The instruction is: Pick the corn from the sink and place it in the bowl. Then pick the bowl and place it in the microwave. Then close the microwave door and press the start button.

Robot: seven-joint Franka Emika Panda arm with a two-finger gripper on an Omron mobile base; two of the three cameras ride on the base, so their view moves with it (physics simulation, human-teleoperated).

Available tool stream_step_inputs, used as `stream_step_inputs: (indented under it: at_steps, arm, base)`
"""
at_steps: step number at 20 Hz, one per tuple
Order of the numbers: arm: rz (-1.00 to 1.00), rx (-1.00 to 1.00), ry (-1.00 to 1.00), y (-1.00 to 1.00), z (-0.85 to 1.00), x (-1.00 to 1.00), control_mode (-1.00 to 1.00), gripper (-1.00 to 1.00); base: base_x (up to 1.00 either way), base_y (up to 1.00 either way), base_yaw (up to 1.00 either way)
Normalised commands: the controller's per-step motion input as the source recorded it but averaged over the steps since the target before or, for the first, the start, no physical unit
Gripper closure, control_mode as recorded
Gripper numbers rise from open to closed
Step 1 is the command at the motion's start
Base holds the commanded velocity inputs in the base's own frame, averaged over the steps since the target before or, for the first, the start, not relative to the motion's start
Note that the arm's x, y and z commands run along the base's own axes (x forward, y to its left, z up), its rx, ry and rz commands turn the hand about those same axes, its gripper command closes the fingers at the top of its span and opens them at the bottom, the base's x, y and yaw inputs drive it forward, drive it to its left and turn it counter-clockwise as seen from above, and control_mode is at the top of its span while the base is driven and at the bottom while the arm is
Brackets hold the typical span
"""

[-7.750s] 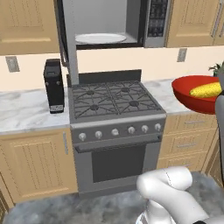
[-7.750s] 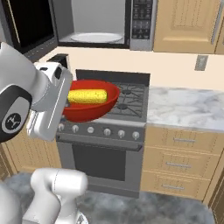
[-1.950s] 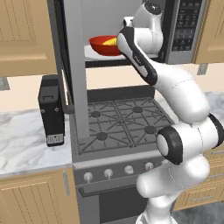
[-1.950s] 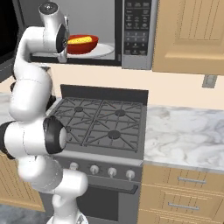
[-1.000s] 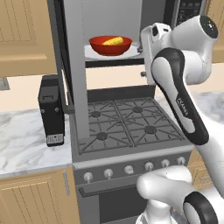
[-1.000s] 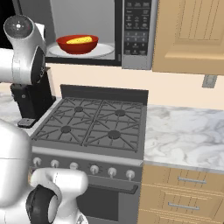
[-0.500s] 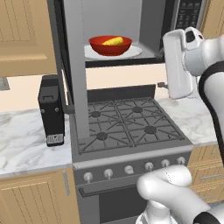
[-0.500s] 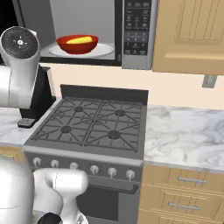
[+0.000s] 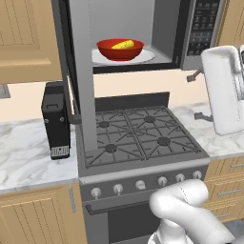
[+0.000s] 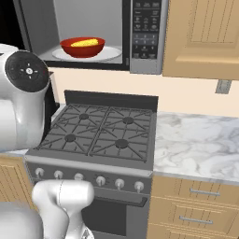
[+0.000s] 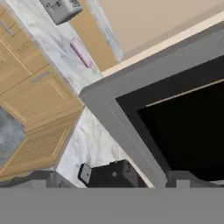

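Note:
The red bowl [image 9: 120, 49] [image 10: 82, 47] sits on the white turntable plate [image 9: 143, 57] inside the microwave [image 9: 164, 28] [image 10: 116, 28], with the yellow corn [image 9: 123, 45] [image 10: 87, 43] lying in it. The microwave door [image 9: 79, 81] stands wide open to the left; in the hand view its grey frame and black glass window [image 11: 183, 127] lie close ahead. My gripper [image 9: 198, 96] hangs right of the microwave, below the dark keypad panel [image 9: 204, 24] [image 10: 145, 28]. It is open, its fingers point left, and nothing is between them.
A gas stove [image 9: 136, 138] [image 10: 100, 130] stands under the microwave. A black coffee machine [image 9: 56, 124] [image 11: 109, 175] stands on the marble counter [image 9: 28, 157] left of the stove, under the open door. More marble counter [image 10: 196, 140] lies to the right, with wooden cabinets above and below.
The arm has pulled back from the microwave and swung right and down, leaving the bowl with the corn on the turntable. The gripper stays open.

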Motion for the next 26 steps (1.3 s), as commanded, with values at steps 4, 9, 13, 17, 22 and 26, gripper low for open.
stream_step_inputs:
  at_steps: [4,9,13,17,22,26]
  arm:
    - [0.27,0.0,-0.1,0.08,0.07,-1.0,-1.0,-1.0]
    - [0.08,0.0,-0.25,0.34,0.03,-1.0,-1.0,-1.0]
    - [0.02,-0.03,-0.13,0.81,-0.02,-0.98,-1.0,-1.0]
    - [-0.02,-0.03,0.0,0.98,-0.19,-0.04,-1.0,-1.0]
    - [-0.08,0.0,0.0,0.6,0.0,-0.01,-1.0,-1.0]
    - [-0.25,-0.03,0.0,0.59,-0.14,0.36,-1.0,-1.0]
  base:
    - [0.0,0.0,0.0]
    - [0.0,0.0,0.0]
    - [0.0,0.0,0.0]
    - [0.0,0.0,0.0]
    - [0.0,0.0,0.0]
    - [0.0,0.0,0.0]
